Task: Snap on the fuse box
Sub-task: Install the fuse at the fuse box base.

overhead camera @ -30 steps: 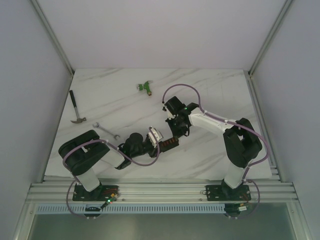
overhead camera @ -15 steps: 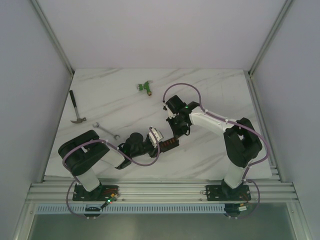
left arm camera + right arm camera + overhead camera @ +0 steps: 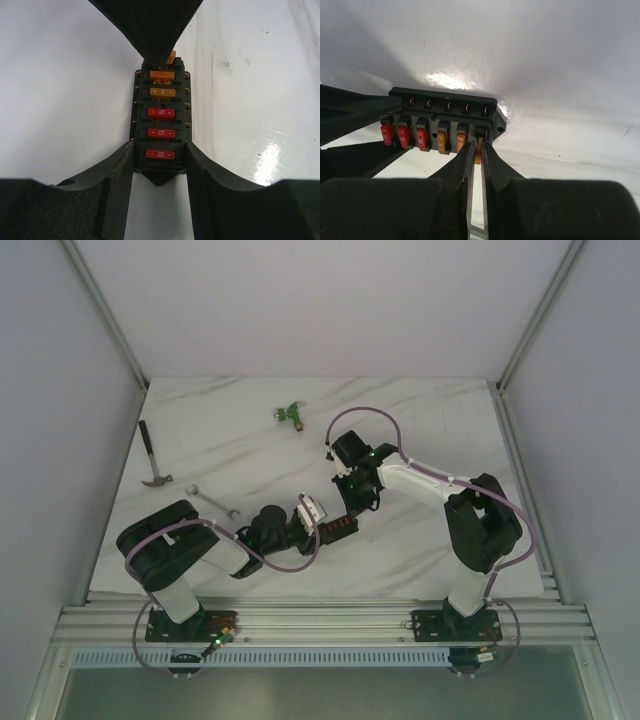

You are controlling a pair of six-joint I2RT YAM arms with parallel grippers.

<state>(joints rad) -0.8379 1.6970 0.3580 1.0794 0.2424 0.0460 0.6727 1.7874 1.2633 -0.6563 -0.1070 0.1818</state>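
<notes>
While the left gripper (image 3: pixel 160 148) clasped the fuse box (image 3: pixel 161 122) by its long sides at one end, a finger pressed against each flank, the right gripper (image 3: pixel 476 146) stood at the box's opposite end. That right gripper was pinched almost closed on an orange fuse (image 3: pixel 478 157) at the last slot of the box, its two narrow tips touching the fuse on either side. The fuse box itself was held between the two grippers, low at the marble tabletop (image 3: pixel 430 410). Whether its underside touched the surface could not be told.

Along the box's top face ran one row of fuses: three red ones nearest the left gripper's end, then two orange ones, then the pinched orange fuse at the far end.

Seen from above, a wrench (image 3: pixel 212 501) lay to the left of the fuse box, near it but apart. A hammer (image 3: pixel 153 458) lay farther left of the box, well apart. A green T-shaped connector (image 3: pixel 290 414) lay well beyond the box, toward the back of the table.
</notes>
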